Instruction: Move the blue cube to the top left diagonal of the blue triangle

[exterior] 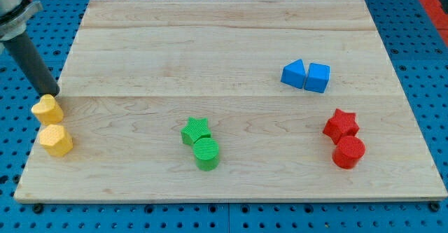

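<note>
The blue cube [318,77] lies on the wooden board at the view's right, touching the right side of the blue triangle [294,73]. My tip [53,93] is far off at the view's left edge of the board, just above the yellow heart [47,109]. The dark rod rises from it toward the view's top left corner.
A yellow hexagon [55,140] lies below the yellow heart. A green star [196,130] and green cylinder [206,153] sit at bottom centre. A red star [341,124] and red cylinder [348,152] sit at bottom right. The board [224,44] lies on a blue pegboard.
</note>
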Tool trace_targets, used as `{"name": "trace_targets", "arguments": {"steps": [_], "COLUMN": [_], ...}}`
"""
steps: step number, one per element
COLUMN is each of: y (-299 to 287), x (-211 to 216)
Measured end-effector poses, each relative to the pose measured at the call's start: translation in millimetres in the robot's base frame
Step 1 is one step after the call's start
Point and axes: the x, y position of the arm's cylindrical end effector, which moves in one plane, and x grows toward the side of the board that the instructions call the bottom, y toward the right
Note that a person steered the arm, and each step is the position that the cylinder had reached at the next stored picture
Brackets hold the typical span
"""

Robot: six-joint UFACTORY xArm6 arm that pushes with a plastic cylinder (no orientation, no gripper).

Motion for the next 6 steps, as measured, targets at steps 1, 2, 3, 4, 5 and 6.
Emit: {"name": "trace_targets", "arguments": {"steps": [1,2,3,4,5,6], "y": [1.2,35.3,47.1,56.4,72.8,72.8], "x": [23.2,55.6,60.0,27.0,-11.7,-14.9]}}
